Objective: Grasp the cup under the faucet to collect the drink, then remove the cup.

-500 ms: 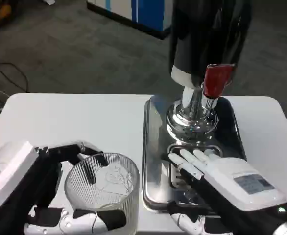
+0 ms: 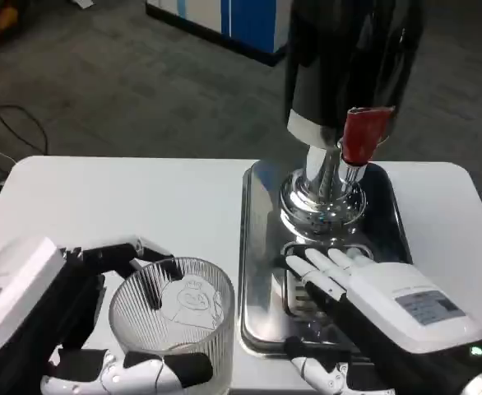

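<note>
A clear ribbed glass cup (image 2: 173,317) is held up above the white table (image 2: 126,206) at the lower left, to the left of the metal drip tray (image 2: 261,247). My left hand (image 2: 76,321) grips the cup, fingers wrapped around its far and near sides. The dark dispenser (image 2: 352,58) with its red faucet handle (image 2: 362,134) and chrome base (image 2: 322,202) stands at the back of the tray. My right hand (image 2: 381,309) lies over the tray's drain grate, fingers straight and apart, holding nothing.
The tray's raised left rim lies between the cup and the faucet. Grey carpet, a blue-and-white cabinet (image 2: 224,20) and cables (image 2: 2,107) lie beyond the table's far edge.
My right hand has barely moved. The cup and left hand have barely moved.
</note>
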`<state>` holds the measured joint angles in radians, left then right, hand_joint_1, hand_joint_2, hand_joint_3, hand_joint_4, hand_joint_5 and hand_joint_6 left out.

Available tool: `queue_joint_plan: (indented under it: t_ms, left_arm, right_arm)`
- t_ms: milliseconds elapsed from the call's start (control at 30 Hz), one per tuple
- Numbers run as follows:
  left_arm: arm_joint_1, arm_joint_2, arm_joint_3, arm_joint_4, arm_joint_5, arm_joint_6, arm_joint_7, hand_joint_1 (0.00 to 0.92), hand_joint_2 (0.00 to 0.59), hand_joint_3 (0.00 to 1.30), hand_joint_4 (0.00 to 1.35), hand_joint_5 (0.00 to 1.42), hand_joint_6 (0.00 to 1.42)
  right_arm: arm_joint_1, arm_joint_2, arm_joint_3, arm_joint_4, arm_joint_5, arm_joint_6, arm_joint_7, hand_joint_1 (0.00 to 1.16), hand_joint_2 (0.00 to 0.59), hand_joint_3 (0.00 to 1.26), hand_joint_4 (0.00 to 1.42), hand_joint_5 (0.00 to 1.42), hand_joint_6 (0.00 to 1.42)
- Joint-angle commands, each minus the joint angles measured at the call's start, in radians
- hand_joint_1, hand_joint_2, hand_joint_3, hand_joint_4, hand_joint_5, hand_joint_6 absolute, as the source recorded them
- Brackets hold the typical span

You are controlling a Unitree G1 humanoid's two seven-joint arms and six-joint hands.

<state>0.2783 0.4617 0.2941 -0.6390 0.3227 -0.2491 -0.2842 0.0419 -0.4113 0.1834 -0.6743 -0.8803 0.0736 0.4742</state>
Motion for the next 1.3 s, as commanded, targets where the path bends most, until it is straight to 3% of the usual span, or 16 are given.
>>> queue_joint_plan:
  t_ms: [33, 267, 667, 867, 1300]
  left_arm:
    - [-0.011, -0.005, -0.012, -0.016, -0.002, -0.008, 0.007, 0.477, 0.029, 1.05, 1.13, 1.35, 1.42]
    - [-0.053, -0.016, -0.040, 0.001, 0.013, 0.000, 0.019, 0.477, 0.029, 1.05, 1.13, 1.35, 1.42]
    - [-0.183, -0.034, -0.117, 0.103, 0.086, 0.011, 0.038, 0.477, 0.029, 1.05, 1.13, 1.34, 1.42]
    - [-0.302, -0.037, -0.170, 0.226, 0.160, 0.020, 0.084, 0.477, 0.029, 1.05, 1.13, 1.34, 1.42]
    - [-0.585, -0.025, -0.284, 0.573, 0.292, -0.018, 0.246, 0.477, 0.029, 1.05, 1.13, 1.34, 1.42]
  right_arm:
    - [0.011, 0.002, -0.019, 0.000, 0.007, 0.011, 0.000, 0.30, 0.485, 0.05, 0.00, 0.00, 0.00]
    - [0.037, 0.009, -0.070, -0.021, 0.035, 0.039, 0.001, 0.30, 0.486, 0.06, 0.00, 0.00, 0.00]
    - [0.095, 0.003, -0.201, -0.044, 0.106, 0.094, -0.007, 0.30, 0.486, 0.07, 0.00, 0.00, 0.00]
    - [0.117, -0.010, -0.270, -0.037, 0.130, 0.131, 0.002, 0.31, 0.482, 0.08, 0.00, 0.00, 0.00]
    - [0.161, -0.039, -0.360, -0.038, 0.205, 0.163, -0.003, 0.31, 0.470, 0.09, 0.00, 0.00, 0.00]
